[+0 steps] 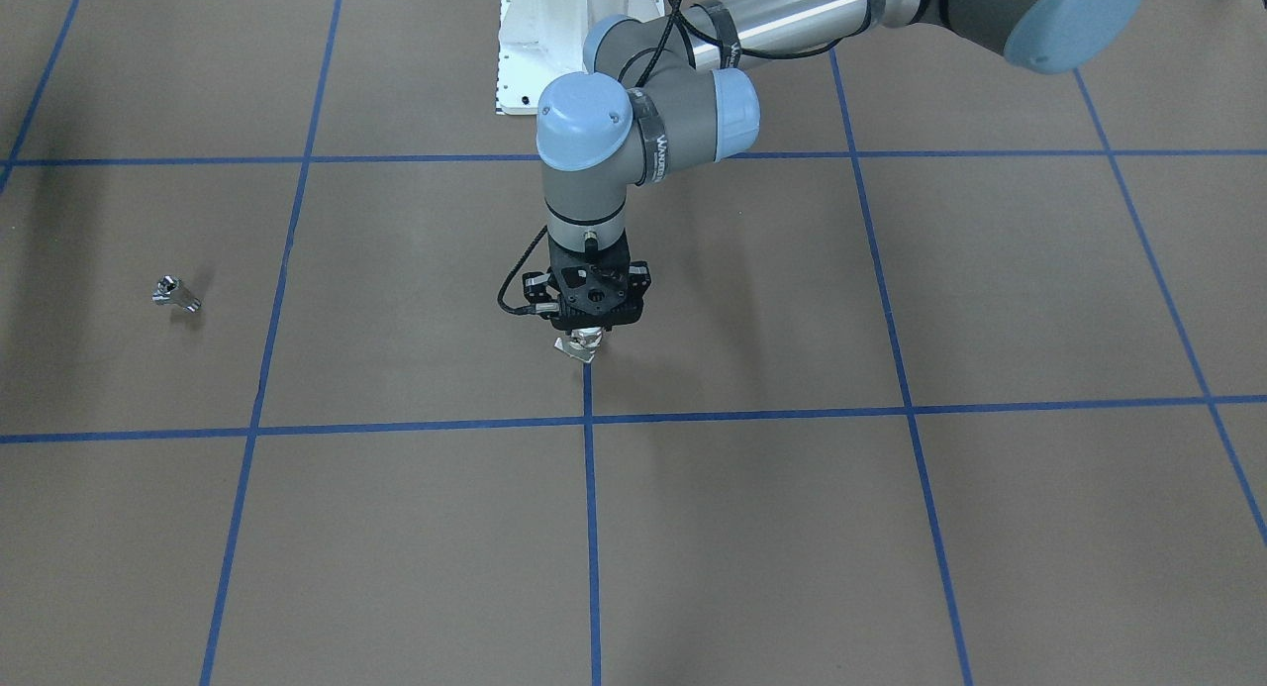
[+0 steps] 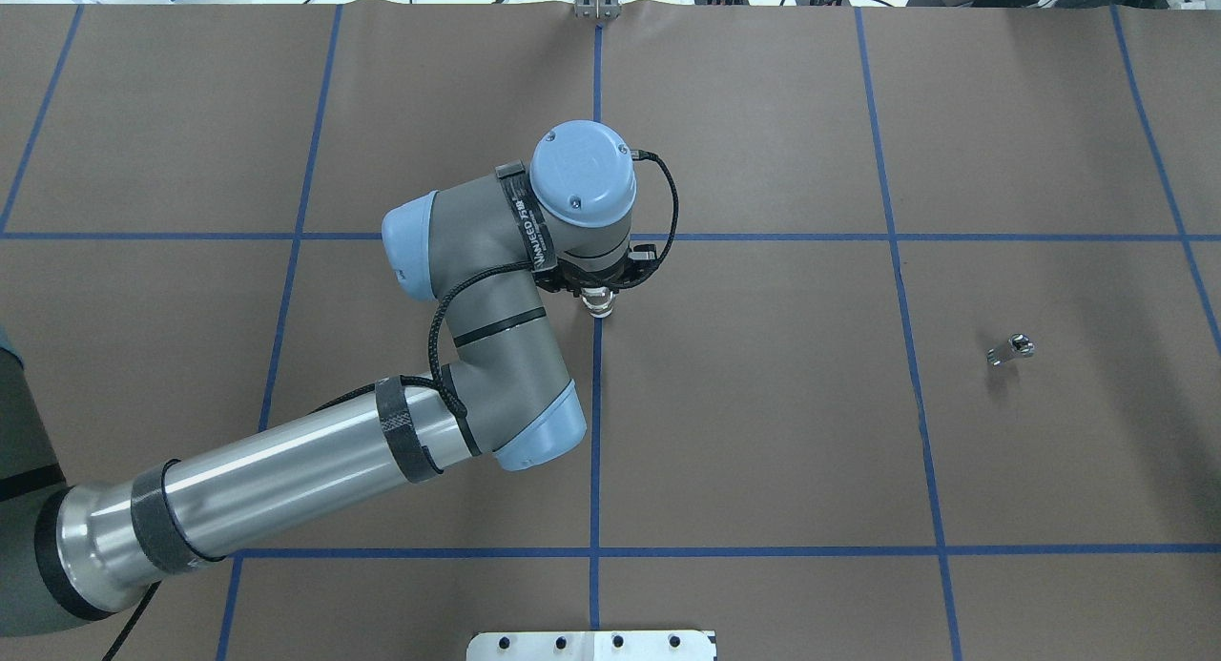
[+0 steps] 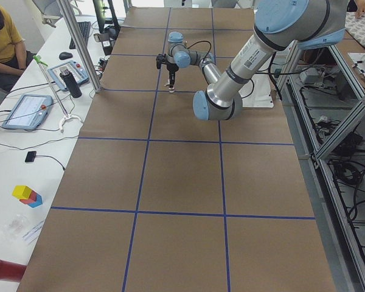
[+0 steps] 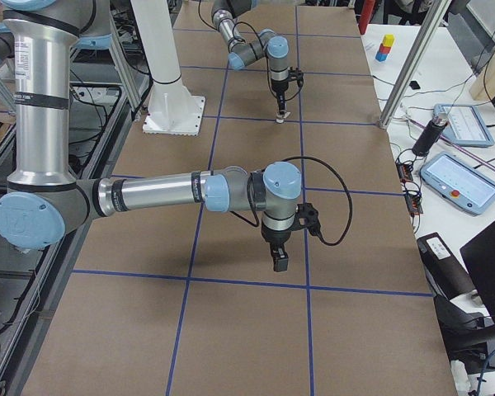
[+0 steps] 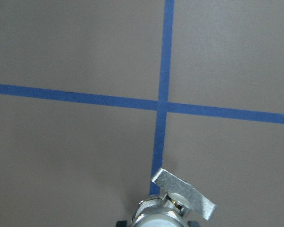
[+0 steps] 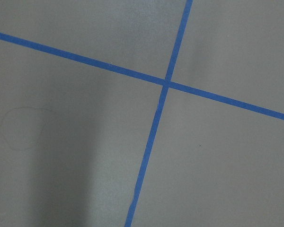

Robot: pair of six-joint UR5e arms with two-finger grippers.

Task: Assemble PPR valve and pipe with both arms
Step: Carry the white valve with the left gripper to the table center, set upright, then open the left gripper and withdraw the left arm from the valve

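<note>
My left arm (image 2: pixel 286 480) reaches to the middle of the brown table. Its gripper (image 1: pixel 589 335) points straight down and is shut on a small silver valve (image 1: pixel 579 345) with a flat lever handle. The valve is at a blue tape line, low over the table. The left wrist view shows the valve (image 5: pixel 180 203) at its bottom edge. A small silver pipe piece (image 2: pixel 1011 349) lies alone far to the right, but far to the left in the front-facing view (image 1: pixel 176 295). My right gripper (image 4: pixel 279 260) shows only in the right side view, low over the table; I cannot tell whether it is open.
Blue tape lines (image 2: pixel 596 432) divide the brown table cover into squares. The white bolted pedestal (image 1: pixel 554 33) stands at the robot's edge. A side bench with tablets (image 4: pixel 458 177) and a dark bottle (image 3: pixel 73 82) runs along the far edge. A person (image 3: pixel 0 36) sits there.
</note>
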